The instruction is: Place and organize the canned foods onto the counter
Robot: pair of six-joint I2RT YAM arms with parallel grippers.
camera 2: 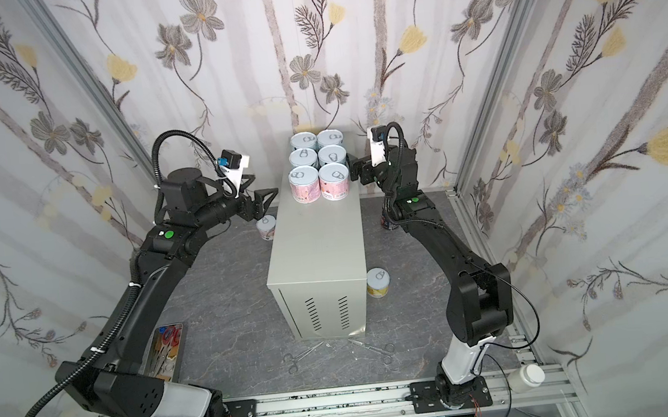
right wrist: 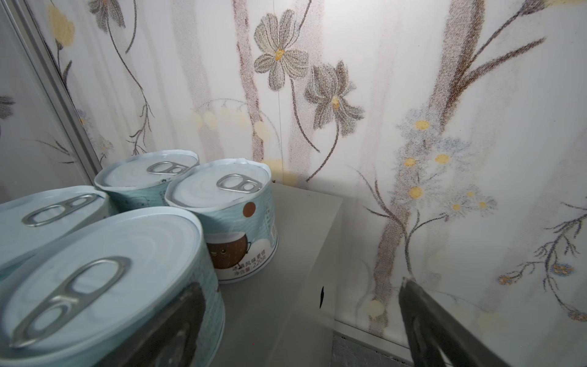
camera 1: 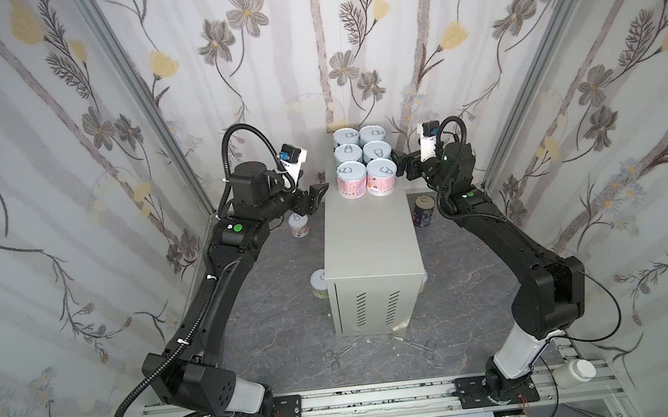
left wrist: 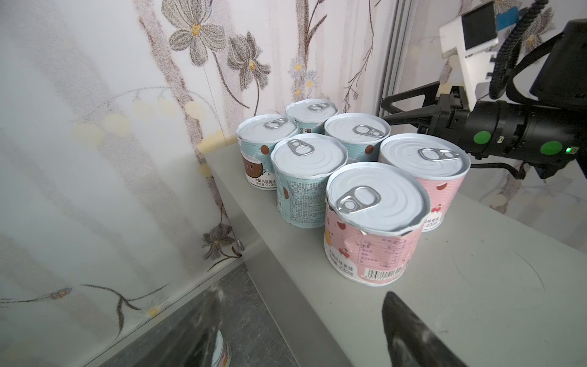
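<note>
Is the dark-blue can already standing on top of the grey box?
No, in a top view the dark-blue can stands on the floor beside the grey box, behind the right arm.

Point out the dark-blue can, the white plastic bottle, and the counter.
dark-blue can [camera 1: 424, 210], top view, its side label.
white plastic bottle [camera 1: 573, 372], top view, its body.
counter [camera 1: 370, 231], top view, bare top surface.

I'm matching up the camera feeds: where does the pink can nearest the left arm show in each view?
In both top views: the pink can is the near left corner of the group.
Left wrist: nearest can, around the middle.
Right wrist: not in it; only teal cans show.
Shared landmark: the grey counter top.
</note>
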